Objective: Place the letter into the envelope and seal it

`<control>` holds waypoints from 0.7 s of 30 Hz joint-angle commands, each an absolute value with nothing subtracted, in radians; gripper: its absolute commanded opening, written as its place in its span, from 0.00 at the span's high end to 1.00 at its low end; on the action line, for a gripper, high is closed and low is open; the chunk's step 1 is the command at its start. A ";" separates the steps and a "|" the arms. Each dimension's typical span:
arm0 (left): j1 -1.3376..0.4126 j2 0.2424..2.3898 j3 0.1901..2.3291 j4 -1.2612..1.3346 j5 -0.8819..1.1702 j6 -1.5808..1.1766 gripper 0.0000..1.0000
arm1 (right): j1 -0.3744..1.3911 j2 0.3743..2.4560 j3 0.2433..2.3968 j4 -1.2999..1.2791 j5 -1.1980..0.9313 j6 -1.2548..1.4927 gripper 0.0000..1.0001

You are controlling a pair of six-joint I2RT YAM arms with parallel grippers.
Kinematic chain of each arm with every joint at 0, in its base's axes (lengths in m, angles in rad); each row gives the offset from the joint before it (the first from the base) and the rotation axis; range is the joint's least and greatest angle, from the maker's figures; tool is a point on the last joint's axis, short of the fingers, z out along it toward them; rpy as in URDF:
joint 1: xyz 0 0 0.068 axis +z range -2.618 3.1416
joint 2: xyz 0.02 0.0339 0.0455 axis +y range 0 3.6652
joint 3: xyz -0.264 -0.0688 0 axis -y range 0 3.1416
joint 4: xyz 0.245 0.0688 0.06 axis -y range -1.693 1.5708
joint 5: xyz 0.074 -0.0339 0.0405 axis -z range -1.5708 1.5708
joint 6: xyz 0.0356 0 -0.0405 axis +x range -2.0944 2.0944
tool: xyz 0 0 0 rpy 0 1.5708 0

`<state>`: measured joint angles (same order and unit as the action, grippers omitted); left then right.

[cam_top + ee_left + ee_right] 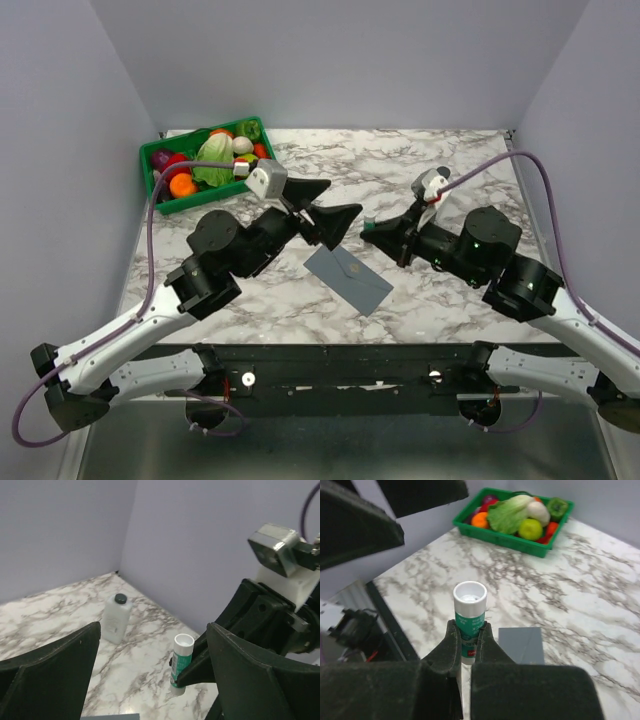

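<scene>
L gripper [346, 197]: jaws spread wide, holding nothing.
R gripper [469, 631]: jaws pinching glue stick [469, 605], upright, open top up.
Envelope [348, 278]: lies flat, below & btwn both jaw sets.

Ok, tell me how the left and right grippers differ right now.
The left gripper stands wide open and holds nothing; the right gripper is shut on a green-and-white glue stick, held upright. The left gripper reaches in from the left of the grey envelope, the right gripper from its right. Both have black fingers and face each other near the envelope's far edge, raised above the marble table.
</scene>
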<state>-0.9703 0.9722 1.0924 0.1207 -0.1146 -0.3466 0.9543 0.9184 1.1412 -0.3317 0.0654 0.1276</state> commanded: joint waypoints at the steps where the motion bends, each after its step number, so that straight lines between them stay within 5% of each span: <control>1: -0.959 0.917 0.986 0.348 0.175 -0.394 0.10 | 0.956 0.850 1.068 -0.313 -0.241 0.115 0.99; 7: -0.950 0.952 0.960 0.460 0.463 -0.475 0.13 | 0.956 0.802 1.051 -0.331 -0.357 0.138 0.99; 16: -0.950 0.985 0.950 0.460 0.494 -0.518 0.32 | 0.956 0.761 1.057 -0.344 -0.365 0.143 0.99; 21: -0.950 0.986 0.942 0.451 0.483 -0.520 0.34 | 0.954 0.759 1.062 -0.347 -0.371 0.141 0.99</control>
